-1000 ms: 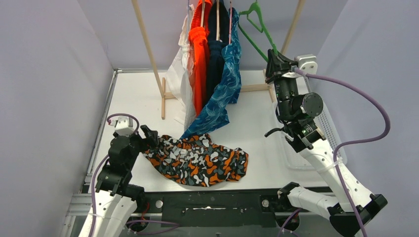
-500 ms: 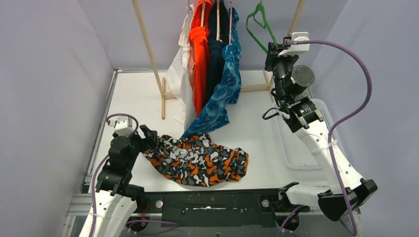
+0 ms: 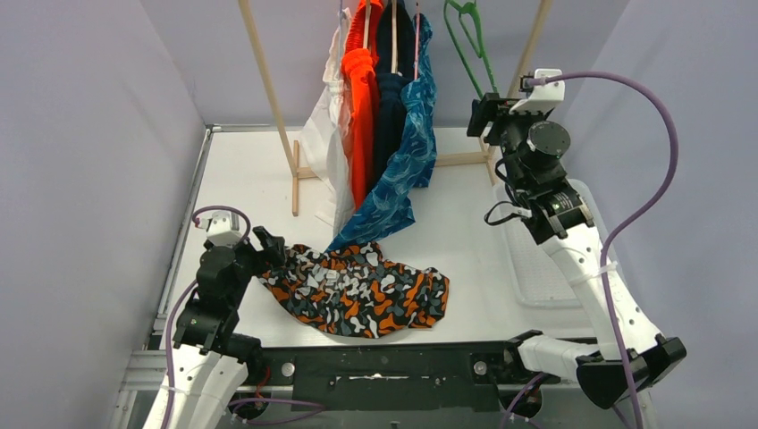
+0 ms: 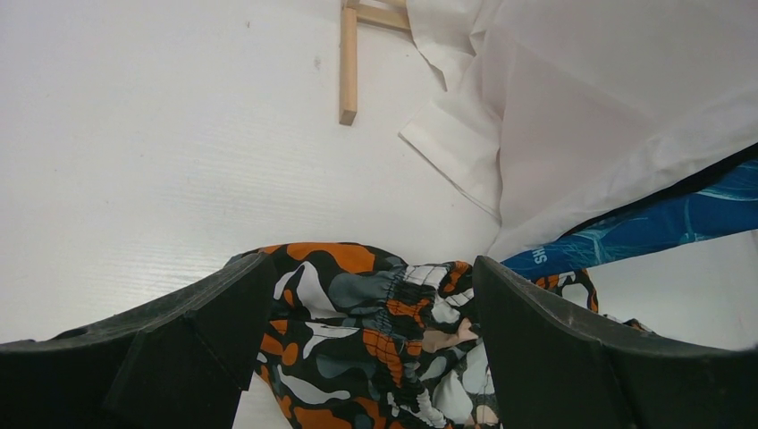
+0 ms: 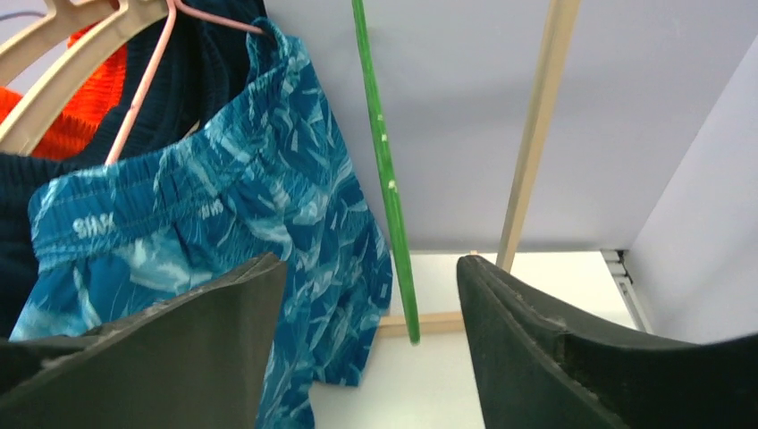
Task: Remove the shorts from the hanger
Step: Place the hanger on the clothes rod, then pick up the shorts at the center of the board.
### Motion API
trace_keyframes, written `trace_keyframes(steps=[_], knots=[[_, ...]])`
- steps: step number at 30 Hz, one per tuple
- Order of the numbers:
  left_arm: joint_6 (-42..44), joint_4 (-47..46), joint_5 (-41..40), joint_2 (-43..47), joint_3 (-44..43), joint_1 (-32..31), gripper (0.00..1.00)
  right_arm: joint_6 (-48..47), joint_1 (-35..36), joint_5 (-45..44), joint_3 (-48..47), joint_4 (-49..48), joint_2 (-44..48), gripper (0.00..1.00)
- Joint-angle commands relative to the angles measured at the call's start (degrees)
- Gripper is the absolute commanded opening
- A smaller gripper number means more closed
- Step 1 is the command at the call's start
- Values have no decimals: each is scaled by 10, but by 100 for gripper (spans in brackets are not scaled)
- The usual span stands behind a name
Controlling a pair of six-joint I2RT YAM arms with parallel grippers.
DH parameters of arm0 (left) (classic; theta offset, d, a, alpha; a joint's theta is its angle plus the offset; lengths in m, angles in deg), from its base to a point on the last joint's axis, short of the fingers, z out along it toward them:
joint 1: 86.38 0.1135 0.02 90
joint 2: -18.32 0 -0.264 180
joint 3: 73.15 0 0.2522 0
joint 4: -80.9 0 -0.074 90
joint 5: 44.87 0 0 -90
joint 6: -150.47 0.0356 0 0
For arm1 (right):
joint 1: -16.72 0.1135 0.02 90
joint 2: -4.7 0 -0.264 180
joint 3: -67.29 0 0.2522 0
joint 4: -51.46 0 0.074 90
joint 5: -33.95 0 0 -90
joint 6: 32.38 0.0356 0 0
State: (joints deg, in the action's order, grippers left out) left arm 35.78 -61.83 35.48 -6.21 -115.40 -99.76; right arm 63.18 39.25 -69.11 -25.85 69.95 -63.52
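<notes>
Up at one o'clock, the right gripper (image 5: 371, 268) is hanging wide open, empty, beside the green hanger (image 5: 385, 170); next comes pinching that hanger. The left gripper (image 4: 371, 268) is gaping, gripping nothing, over the camouflage shorts (image 4: 366, 313).

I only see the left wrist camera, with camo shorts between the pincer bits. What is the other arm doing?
Observer: The right pincer is up by the rack, open, with a green hanger lined up with its gap, touching neither side.
Operator: Is anything on that hanger?
Observer: No, it is bare.
Operator: How many shorts hang up there?
Observer: Four: white shorts, orange shorts, navy shorts and blue leaf shorts.
</notes>
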Motion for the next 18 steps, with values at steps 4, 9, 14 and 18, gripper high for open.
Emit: trace_keyframes(steps=[4, 9, 14, 18], knots=[[-1, -24, -21, 9, 0, 4, 81, 70, -2, 13, 64, 58, 113, 81], [-4, -20, -28, 10, 0, 5, 81, 114, -2, 23, 160, 65, 216, 87], [-5, -20, -23, 3, 1, 7, 84, 146, -2, 83, 283, 40, 300, 89], [-9, -17, -22, -4, -2, 9, 84, 165, -1, 236, 370, -19, 332, 92]])
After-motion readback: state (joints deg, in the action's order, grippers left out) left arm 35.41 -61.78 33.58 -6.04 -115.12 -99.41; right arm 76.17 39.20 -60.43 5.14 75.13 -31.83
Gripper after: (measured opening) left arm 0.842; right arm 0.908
